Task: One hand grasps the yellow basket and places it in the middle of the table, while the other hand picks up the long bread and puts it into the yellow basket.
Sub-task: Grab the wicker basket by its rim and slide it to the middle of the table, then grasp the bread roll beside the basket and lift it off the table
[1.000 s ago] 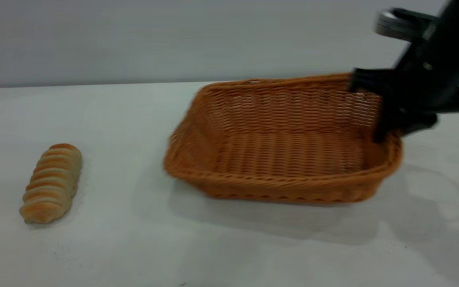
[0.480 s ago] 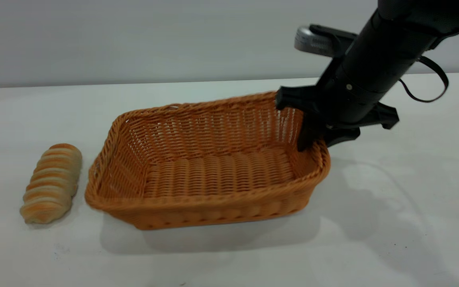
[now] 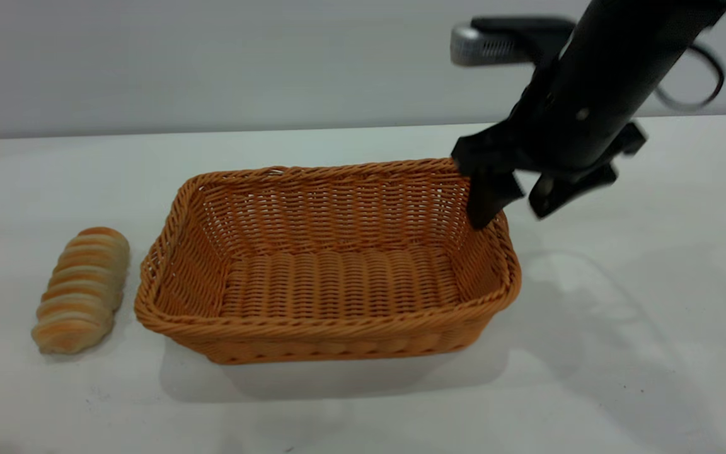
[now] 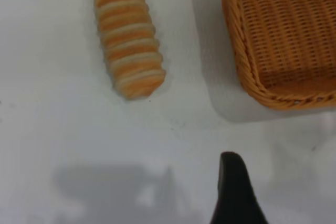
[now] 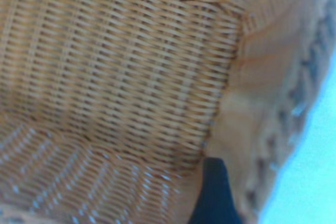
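The right gripper [image 3: 514, 205] is hanging over the basket's far right corner at the upper right of the exterior frame, its fingers spread apart with one inside the wall and one outside, gripping nothing. The yellow basket [image 3: 328, 334] is sitting flat at centre frame on the table [image 3: 621, 378]. The long bread [image 3: 80, 289] is lying at the lower left, just beside the basket. Should the inner finger catch the weave while rising, it could be dragging the basket off centre. The left gripper [image 4: 236, 192] is showing one fingertip only; its opening cannot be told.
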You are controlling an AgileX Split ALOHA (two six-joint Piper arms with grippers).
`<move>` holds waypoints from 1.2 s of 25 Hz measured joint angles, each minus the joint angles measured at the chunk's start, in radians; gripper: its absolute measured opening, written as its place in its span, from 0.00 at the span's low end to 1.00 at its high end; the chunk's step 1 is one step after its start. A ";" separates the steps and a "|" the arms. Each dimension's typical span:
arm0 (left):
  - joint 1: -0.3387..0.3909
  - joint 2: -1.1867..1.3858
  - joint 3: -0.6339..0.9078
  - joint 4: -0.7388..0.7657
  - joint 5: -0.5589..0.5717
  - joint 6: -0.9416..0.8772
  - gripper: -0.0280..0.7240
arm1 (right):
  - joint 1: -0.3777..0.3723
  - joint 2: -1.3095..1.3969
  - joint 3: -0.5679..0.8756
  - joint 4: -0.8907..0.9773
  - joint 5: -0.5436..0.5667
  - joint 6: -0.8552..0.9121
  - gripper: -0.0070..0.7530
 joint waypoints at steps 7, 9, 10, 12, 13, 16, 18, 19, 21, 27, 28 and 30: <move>0.000 0.177 0.000 -0.019 -0.167 -0.001 0.73 | 0.001 -0.148 0.000 -0.075 0.121 0.025 0.78; 0.000 0.246 0.000 -0.017 -0.207 -0.001 0.73 | 0.001 -0.186 0.000 -0.077 0.157 0.025 0.78; 0.000 0.277 0.000 -0.015 -0.226 -0.001 0.73 | 0.001 -0.200 0.001 -0.077 0.173 0.025 0.78; 0.000 0.352 0.000 -0.015 -0.285 0.000 0.73 | 0.001 -0.234 0.001 -0.077 0.201 0.025 0.78; 0.000 0.383 -0.001 -0.015 -0.311 0.000 0.73 | 0.001 -0.249 0.001 -0.077 0.215 0.023 0.78; 0.000 0.490 -0.002 -0.015 -0.417 0.000 0.73 | 0.001 -0.306 0.005 -0.077 0.243 0.006 0.78; 0.000 0.559 -0.003 -0.015 -0.495 0.000 0.73 | 0.001 -0.347 0.008 -0.071 0.255 -0.005 0.78; 0.000 0.593 -0.003 -0.015 -0.531 0.000 0.73 | 0.001 -0.364 0.008 -0.068 0.264 -0.013 0.78; 0.000 0.655 -0.005 -0.015 -0.592 0.000 0.73 | 0.001 -0.406 0.008 -0.063 0.281 -0.025 0.78; 0.000 0.825 -0.012 -0.016 -0.794 0.000 0.73 | 0.001 -0.539 0.008 -0.056 0.369 -0.075 0.78; 0.000 0.851 -0.012 -0.016 -0.818 0.000 0.73 | 0.001 -0.570 0.009 -0.049 0.390 -0.088 0.78; 0.000 0.894 -0.012 -0.016 -0.873 0.000 0.73 | 0.001 -0.621 0.009 -0.028 0.432 -0.117 0.78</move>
